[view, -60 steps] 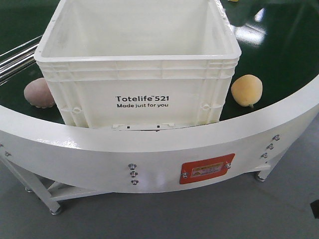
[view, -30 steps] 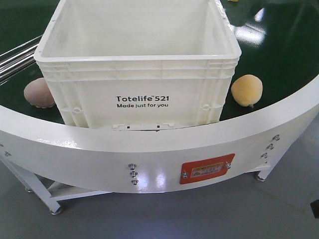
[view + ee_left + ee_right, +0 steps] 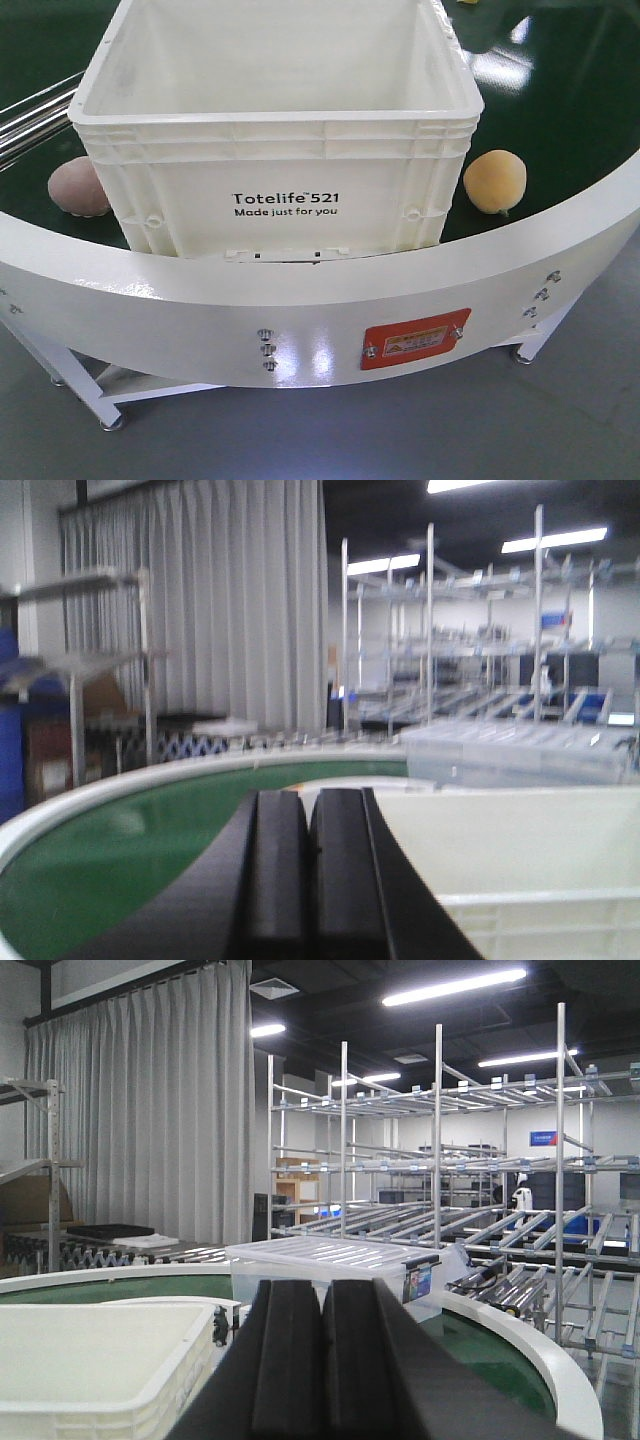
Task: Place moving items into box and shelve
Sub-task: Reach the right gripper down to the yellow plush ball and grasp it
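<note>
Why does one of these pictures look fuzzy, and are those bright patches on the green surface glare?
Left wrist view: blurred all over, shelving and curtain smeared. Right wrist view: sharp, shelving crisp. Front view: in focus, with ceiling-light glare on the green belt and the white guard rim.

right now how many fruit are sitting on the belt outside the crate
2. The pinkish-beige fruit lies left of the white crate, the yellow-orange fruit right of it. More may hide behind the crate.
</note>
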Available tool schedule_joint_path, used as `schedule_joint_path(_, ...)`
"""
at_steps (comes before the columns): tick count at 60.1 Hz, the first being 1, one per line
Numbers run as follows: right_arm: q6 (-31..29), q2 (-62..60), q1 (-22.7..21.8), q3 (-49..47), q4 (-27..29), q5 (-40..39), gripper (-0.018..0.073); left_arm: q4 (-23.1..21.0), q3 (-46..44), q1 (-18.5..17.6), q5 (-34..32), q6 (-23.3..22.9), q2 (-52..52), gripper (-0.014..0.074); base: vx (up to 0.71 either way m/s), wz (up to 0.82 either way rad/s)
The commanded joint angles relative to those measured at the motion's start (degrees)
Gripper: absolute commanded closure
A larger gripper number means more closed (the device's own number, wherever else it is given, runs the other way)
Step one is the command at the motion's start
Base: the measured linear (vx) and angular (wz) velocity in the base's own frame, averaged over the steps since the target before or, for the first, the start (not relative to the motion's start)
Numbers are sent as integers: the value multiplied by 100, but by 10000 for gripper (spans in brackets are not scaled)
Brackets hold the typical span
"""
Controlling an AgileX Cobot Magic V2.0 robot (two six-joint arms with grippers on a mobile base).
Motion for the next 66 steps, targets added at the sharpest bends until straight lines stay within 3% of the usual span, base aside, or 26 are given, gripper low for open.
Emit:
schedule_joint_path(1, -75, 507, -41, -617, -40, 119, 568, -1, -712, -9, 670, -74, 568, 594, 0, 0)
schedule_joint_path(7, -69, 1057, -41, -1027, -40, 748, 568, -1, -1109, -9, 1497, -74, 1051, 594, 0, 0)
schedule_joint_path(22, -69, 2326, -41, -1176, 107, 2080, 568, -6, -1134, -9, 2385, -74, 1743, 594, 0, 0)
schedule_joint_path(37, -76, 3326, -41, -1163, 110, 2119, 568, 58, -1134, -9, 2523, -74, 1821, 587, 0, 0)
schedule_joint_path(43, -189, 3588, -41, -1163, 84, 2125, 550, 59, -1134, -9, 2595, -62, 1877, 521, 0, 0)
schedule_joint_path(51, -219, 3965, -41, -1224, 117, 2114, 410, 59, -1134, -9, 2613, 147, 1925, 318, 0, 0)
schedule_joint_path(58, -219, 4425, -41, -1414, 111, 2110, 198, 48, -1134, -9, 2613, 220, 1925, 141, 0, 0)
schedule_joint_path(66, -219, 5078, -41, -1754, 106, 2001, -23, 46, -1134, -9, 2620, 220, 1925, 43, 0, 0)
